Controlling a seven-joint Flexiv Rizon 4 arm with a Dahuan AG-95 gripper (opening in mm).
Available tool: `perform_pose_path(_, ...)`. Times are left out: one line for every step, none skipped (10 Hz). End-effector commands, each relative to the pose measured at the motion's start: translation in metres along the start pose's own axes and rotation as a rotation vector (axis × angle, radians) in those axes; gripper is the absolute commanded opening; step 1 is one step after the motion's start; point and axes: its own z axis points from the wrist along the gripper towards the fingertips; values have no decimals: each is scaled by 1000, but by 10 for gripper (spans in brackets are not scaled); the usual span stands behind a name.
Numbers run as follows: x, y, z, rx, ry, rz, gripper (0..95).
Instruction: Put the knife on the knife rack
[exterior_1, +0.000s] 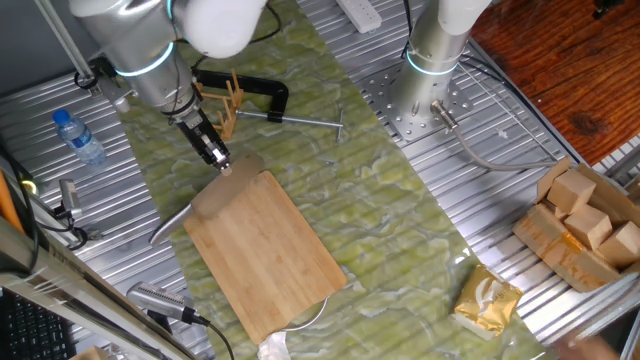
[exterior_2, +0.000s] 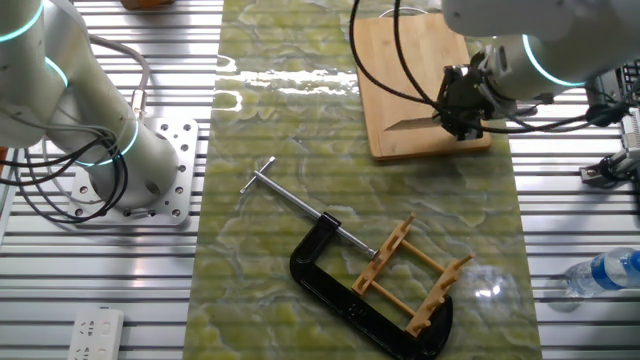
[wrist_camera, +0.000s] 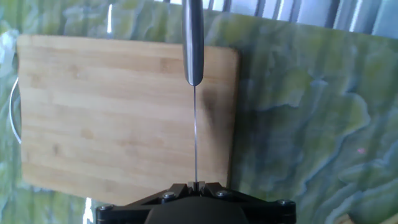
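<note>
My gripper (wrist_camera: 196, 185) is shut on the blade of the knife (wrist_camera: 194, 134). The hand view shows the blade edge-on as a thin line, with the silver handle (wrist_camera: 193, 43) pointing away from me. In one fixed view the gripper (exterior_1: 215, 155) holds the knife (exterior_1: 172, 224) over the far-left edge of the bamboo cutting board (exterior_1: 270, 250). The other fixed view shows the gripper (exterior_2: 460, 112) and the grey blade (exterior_2: 408, 124) over the board's edge. The knife rack (exterior_1: 228, 100) (exterior_2: 415, 275), a small wooden peg frame, stands apart from me on the green mat, inside a black C-clamp (exterior_2: 330, 290).
The C-clamp's steel screw bar (exterior_1: 305, 120) (exterior_2: 290, 200) lies on the mat beside the rack. A water bottle (exterior_1: 78, 135) (exterior_2: 610, 272) lies on the metal table. A second arm's base (exterior_1: 430, 60) (exterior_2: 110, 150) stands at the mat's side. Cardboard boxes (exterior_1: 585, 220) sit far right.
</note>
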Motion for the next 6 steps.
perform_pose_path(0,1,0,1,-21,52,0)
perform_pose_path(0,1,0,-2,-35,71,0)
perform_pose_path(0,1,0,-2,-35,71,0)
perform_pose_path(0,1,0,-15,-65,105,0)
perform_pose_path(0,1,0,-15,-68,114,0)
perform_pose_path(-1,1,1,-17,-70,124,0)
